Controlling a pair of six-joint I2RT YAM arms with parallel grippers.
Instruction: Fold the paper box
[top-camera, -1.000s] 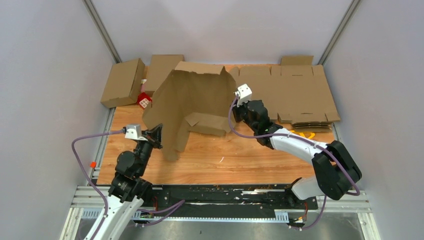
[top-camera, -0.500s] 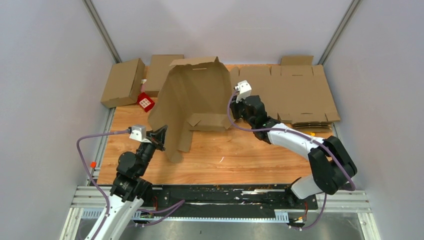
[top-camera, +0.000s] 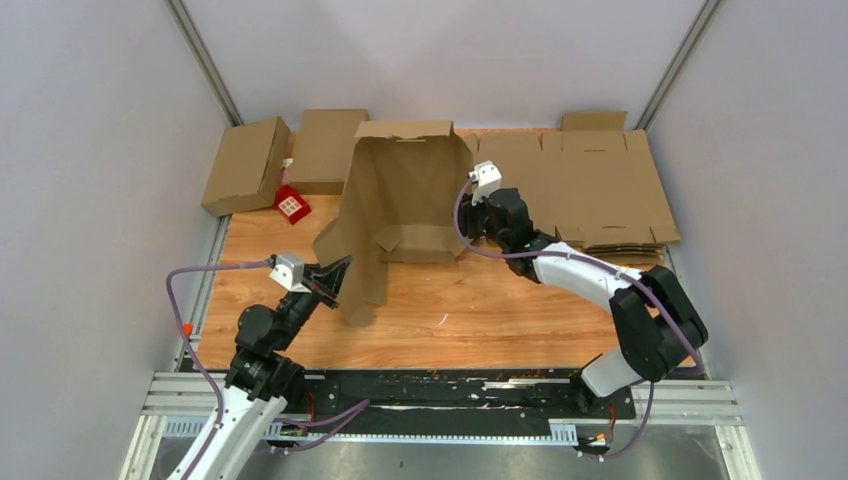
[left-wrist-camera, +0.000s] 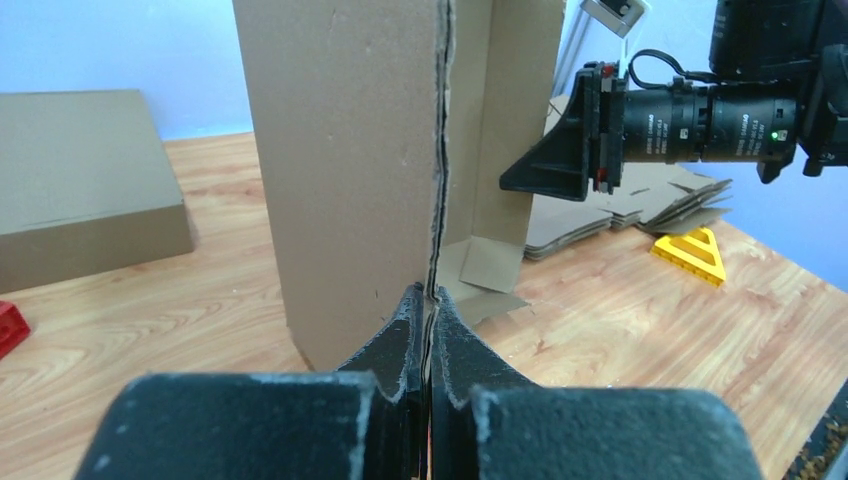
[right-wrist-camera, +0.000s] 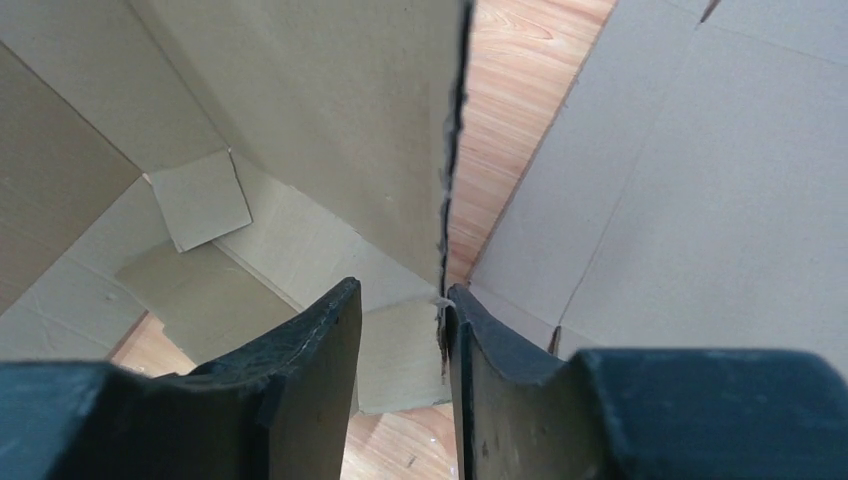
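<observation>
The paper box (top-camera: 405, 190) has swung upright and squarer. Right gripper (right-wrist-camera: 402, 295) parts narrowly around one edge; left gripper (left-wrist-camera: 427, 292) pinches another, best held steady.

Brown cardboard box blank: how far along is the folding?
Done: the brown cardboard box blank stands upright on the wooden table, side panels bent. In hand: left jaws shut on its near edge; right jaws open astride its right edge. Left: flaps loose, no closed box yet.

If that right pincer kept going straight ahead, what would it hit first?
The box: its wall's edge stands between the right pincer's parted jaws, so it would probably just slide in deeper.
</observation>
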